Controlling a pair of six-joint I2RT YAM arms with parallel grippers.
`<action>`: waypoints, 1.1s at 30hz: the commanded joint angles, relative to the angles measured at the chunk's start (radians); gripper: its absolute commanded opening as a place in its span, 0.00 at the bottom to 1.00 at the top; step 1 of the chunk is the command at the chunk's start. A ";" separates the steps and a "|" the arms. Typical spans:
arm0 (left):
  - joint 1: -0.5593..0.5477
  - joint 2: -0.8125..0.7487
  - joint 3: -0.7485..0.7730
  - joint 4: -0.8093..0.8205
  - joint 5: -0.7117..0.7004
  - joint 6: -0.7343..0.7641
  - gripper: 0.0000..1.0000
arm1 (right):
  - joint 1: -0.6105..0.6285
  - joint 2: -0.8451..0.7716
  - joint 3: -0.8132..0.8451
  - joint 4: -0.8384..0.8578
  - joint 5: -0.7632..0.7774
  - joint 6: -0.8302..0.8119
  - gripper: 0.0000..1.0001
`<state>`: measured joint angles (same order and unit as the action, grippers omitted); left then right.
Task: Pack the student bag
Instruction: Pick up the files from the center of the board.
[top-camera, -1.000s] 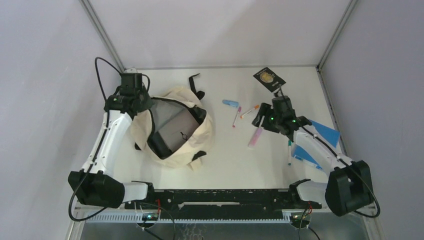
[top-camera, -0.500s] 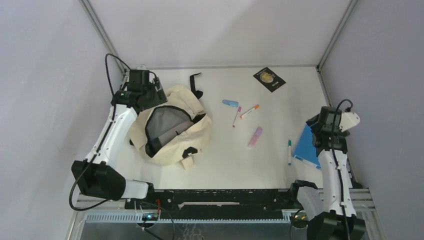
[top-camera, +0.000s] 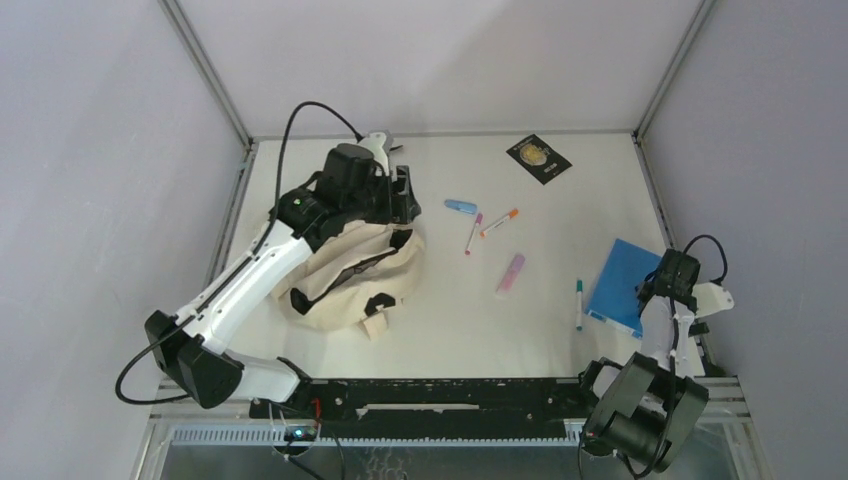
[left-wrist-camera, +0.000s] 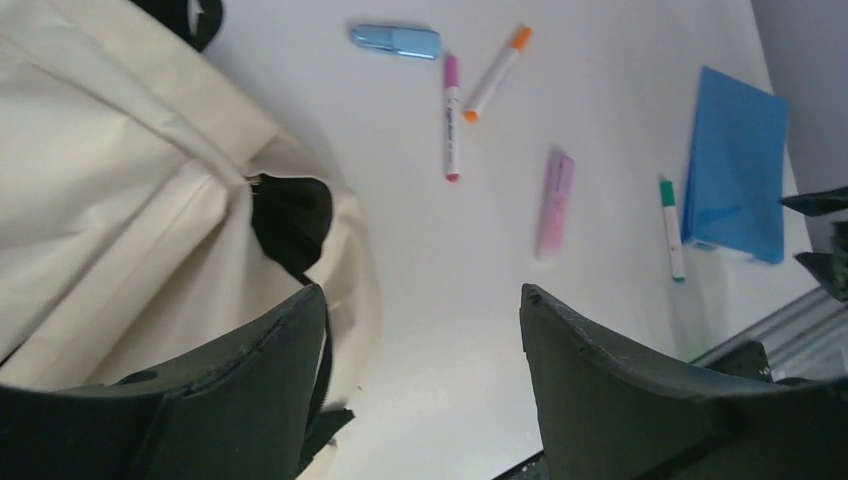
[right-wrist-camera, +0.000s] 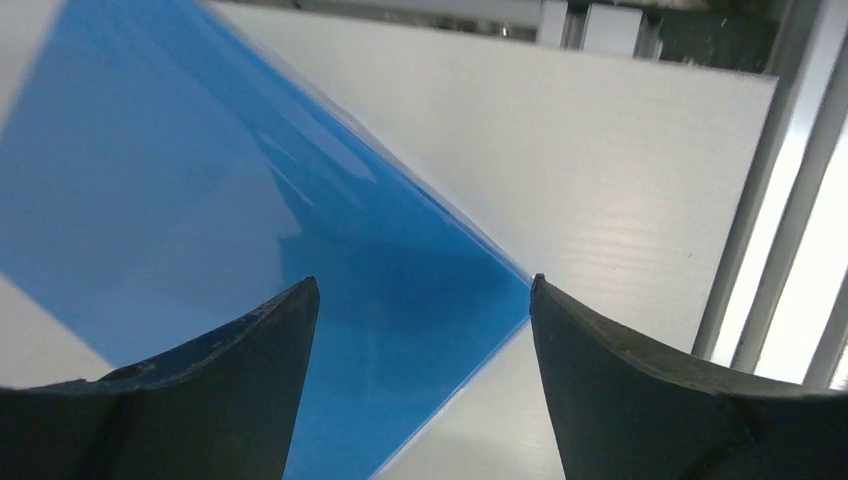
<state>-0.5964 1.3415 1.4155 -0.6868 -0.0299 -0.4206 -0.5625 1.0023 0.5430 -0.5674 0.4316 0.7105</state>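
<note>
The student bag (top-camera: 345, 280) lies slumped on the left of the table, cream fabric with black trim, its opening narrowed to a dark slit. My left gripper (top-camera: 405, 195) hovers open over the bag's far right edge; in the left wrist view the bag (left-wrist-camera: 120, 180) fills the left side and my left gripper (left-wrist-camera: 420, 295) has only bare table between its fingers. My right gripper (top-camera: 668, 283) is open above the near right corner of a blue notebook (top-camera: 622, 285). That corner of the blue notebook (right-wrist-camera: 200, 200) shows under my right gripper (right-wrist-camera: 425, 285), which holds nothing.
Loose on the table right of the bag: a light blue case (top-camera: 460, 207), a pink marker (top-camera: 473, 233), an orange marker (top-camera: 499, 222), a lilac highlighter (top-camera: 511, 273) and a green marker (top-camera: 579, 303). A black booklet (top-camera: 538, 157) lies at the back.
My left gripper opened and swung from the bag's far left rim to its far right side; the bag's mouth collapsed. My right arm drew back to the near right, over the notebook's corner.
</note>
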 joint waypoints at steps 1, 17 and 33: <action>-0.038 0.025 -0.013 0.060 0.076 -0.025 0.75 | -0.007 0.060 -0.038 0.115 -0.043 0.010 0.86; -0.044 0.074 -0.012 0.051 0.117 -0.014 0.73 | 0.110 0.200 -0.041 0.192 -0.371 0.133 0.85; -0.045 0.107 -0.019 0.049 0.149 -0.015 0.73 | 0.340 0.148 -0.020 0.274 -0.654 -0.018 0.83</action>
<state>-0.6373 1.4403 1.4029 -0.6594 0.0845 -0.4366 -0.2264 1.2087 0.5163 -0.3092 -0.1089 0.7811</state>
